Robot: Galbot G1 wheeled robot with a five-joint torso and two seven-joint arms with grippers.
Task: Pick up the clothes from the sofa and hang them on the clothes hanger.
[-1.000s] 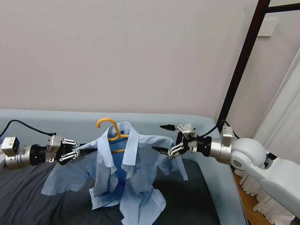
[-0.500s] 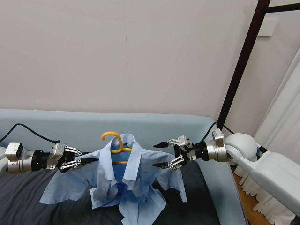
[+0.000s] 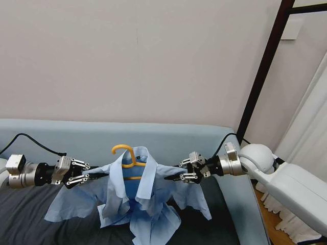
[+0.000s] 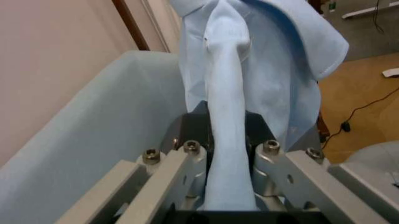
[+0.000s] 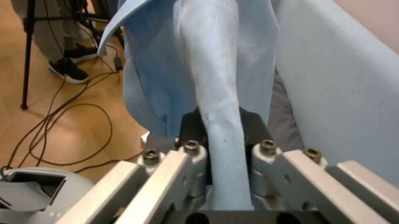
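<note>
Head view: the left gripper (image 3: 86, 173) is clamped on one shoulder of the blue shirt (image 3: 140, 204) and the right gripper (image 3: 180, 176) on the other. The shirt hangs stretched between them on a yellow hanger (image 3: 121, 147), above the sofa (image 3: 76, 135).

Left wrist view: a ridge of shirt cloth runs straight out from between the closed fingers (image 4: 187, 161).

Right wrist view: cloth is likewise pinched between the fingers (image 5: 271, 161), and the rest drapes beyond them.
</note>
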